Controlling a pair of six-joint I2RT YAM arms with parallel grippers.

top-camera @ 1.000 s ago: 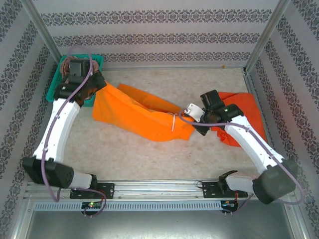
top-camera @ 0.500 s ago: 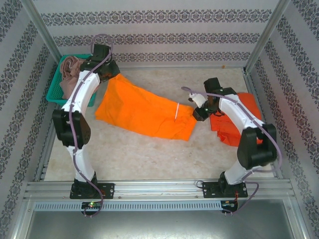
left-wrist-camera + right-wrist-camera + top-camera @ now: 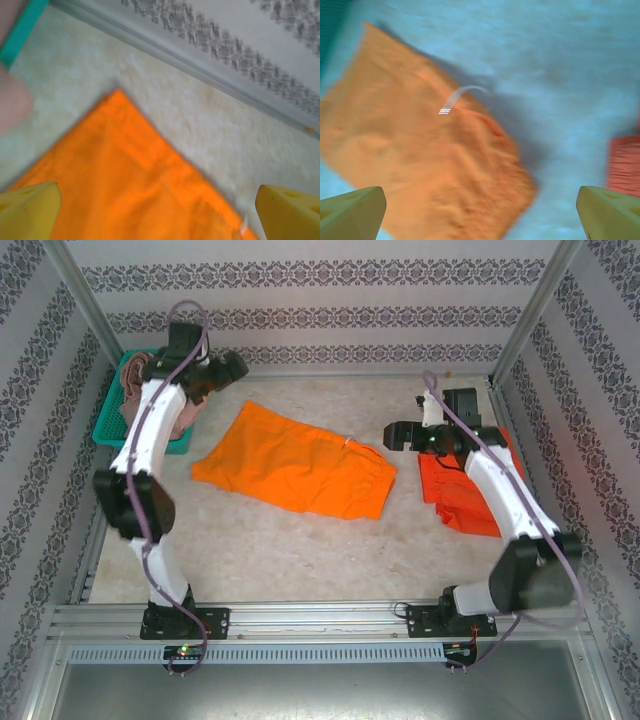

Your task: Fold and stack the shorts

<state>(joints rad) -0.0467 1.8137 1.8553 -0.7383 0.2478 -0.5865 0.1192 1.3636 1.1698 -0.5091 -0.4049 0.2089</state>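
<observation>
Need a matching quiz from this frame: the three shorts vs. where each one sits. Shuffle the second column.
Things:
1. bright orange shorts
2. red-orange shorts
3. dusty pink shorts

Places:
A. in the teal basket, far left
B. folded, right side of the table
C. spread flat, middle of the table

Pairs: 1-C, 2-B, 3-A

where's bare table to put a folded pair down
Widest: the near strip between the bright orange shorts and the front rail. Also the back strip by the wall. Crowded: right side at the red-orange shorts, left corner at the teal basket.
</observation>
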